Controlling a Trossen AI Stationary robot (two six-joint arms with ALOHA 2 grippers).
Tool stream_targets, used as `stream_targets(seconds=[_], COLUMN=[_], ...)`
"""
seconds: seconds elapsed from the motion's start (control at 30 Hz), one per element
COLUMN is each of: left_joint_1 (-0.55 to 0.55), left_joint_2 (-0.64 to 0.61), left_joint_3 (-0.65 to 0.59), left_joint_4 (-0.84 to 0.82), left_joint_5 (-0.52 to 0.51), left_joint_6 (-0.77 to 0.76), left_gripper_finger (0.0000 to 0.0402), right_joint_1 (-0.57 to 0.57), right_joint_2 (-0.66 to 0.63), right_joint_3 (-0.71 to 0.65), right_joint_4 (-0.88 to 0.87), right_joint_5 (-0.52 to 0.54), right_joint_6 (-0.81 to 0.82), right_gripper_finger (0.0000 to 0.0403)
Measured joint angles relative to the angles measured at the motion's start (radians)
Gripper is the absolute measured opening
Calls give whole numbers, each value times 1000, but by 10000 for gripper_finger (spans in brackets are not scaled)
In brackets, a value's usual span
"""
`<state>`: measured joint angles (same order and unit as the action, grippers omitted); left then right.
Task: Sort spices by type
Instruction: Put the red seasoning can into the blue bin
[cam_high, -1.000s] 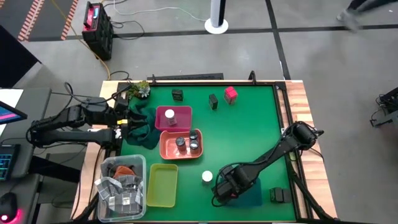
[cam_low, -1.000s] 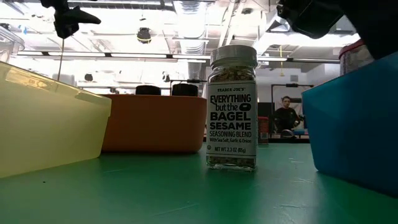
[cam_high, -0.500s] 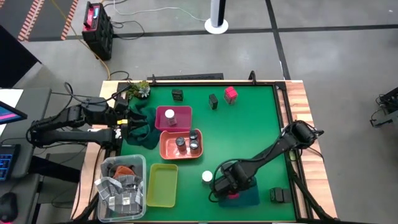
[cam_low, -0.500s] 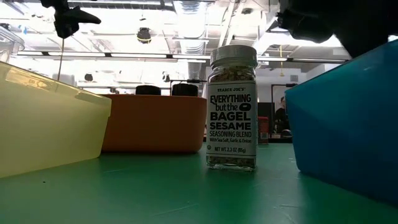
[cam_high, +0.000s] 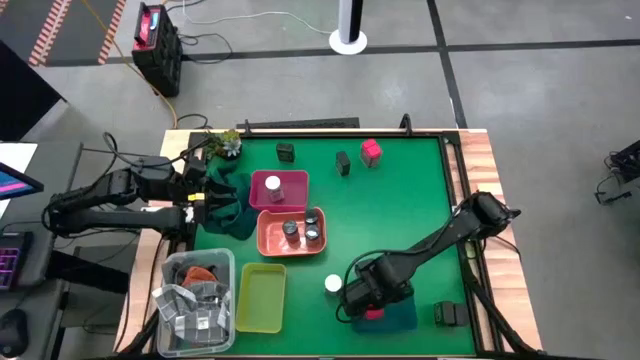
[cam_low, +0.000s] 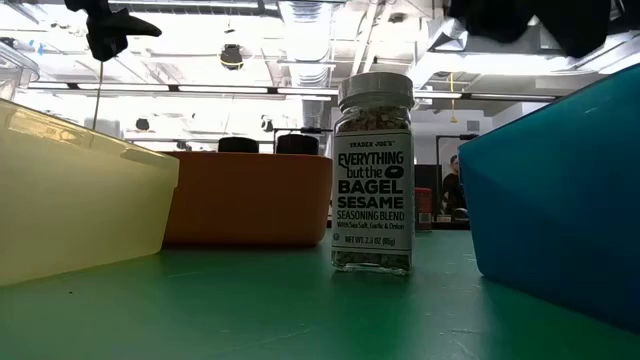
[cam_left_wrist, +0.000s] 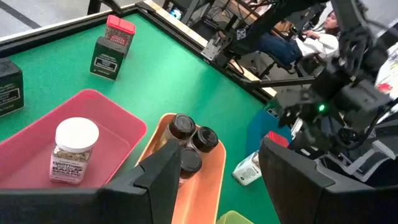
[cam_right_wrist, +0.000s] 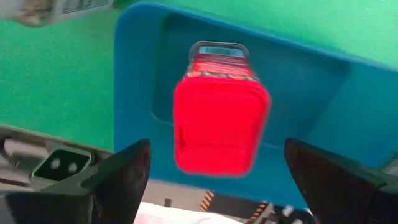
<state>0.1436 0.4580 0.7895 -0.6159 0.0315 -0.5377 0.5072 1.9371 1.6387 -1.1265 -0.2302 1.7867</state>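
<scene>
Pink shows inside the blue tray at about five o'clock on the green table: a bright pink box stands on the tray floor, directly under the right gripper. That gripper's two fingers are spread wide on either side of the box and do not touch it.

Just beside the tray, towards nine o'clock from it, a white-capped seasoning jar labelled "Everything but the Bagel Sesame" stands upright on the table.

Near the table's middle, a salmon-orange tray holds three dark-lidded round jars. Touching it at its eleven o'clock, a magenta tray holds one white-capped jar. At seven o'clock lies a yellow tray, and beside it a clear bin of grey packets.

Along the twelve o'clock edge stand a second pink box and two dark boxes, one close to the pink box, the other farther towards eleven. Another dark box lies at the five o'clock corner.

The left gripper waits at the nine o'clock edge, fingers parted, holding nothing.
</scene>
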Motion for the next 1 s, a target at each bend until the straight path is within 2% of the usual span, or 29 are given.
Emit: stream_targets(seconds=[0.13,0.33,0.47,0.7,0.87,1.0], left_joint_1=[0,0,0,0,0,0], left_joint_2=[0,0,0,0,0,0], left_joint_3=[0,0,0,0,0,0], left_joint_4=[0,2,0,-3,-4,-4], left_joint_5=[-2,-15,-18,-77,-163,-219], left_joint_6=[0,-2,-6,2,-32,-75], left_gripper_finger=[206,206,206,206,206,206], right_joint_1=[-36,-169,-323,-681,-922,-1046], right_joint_2=[-23,-54,-53,-53,-52,-52], right_joint_3=[74,109,103,91,91,91], right_joint_4=[-173,-228,-281,-273,-193,-111], right_joint_5=[28,287,380,404,417,416], right_joint_6=[-95,-317,-531,-973,-1194,-1323], right_gripper_finger=[396,396,396,395,395,395])
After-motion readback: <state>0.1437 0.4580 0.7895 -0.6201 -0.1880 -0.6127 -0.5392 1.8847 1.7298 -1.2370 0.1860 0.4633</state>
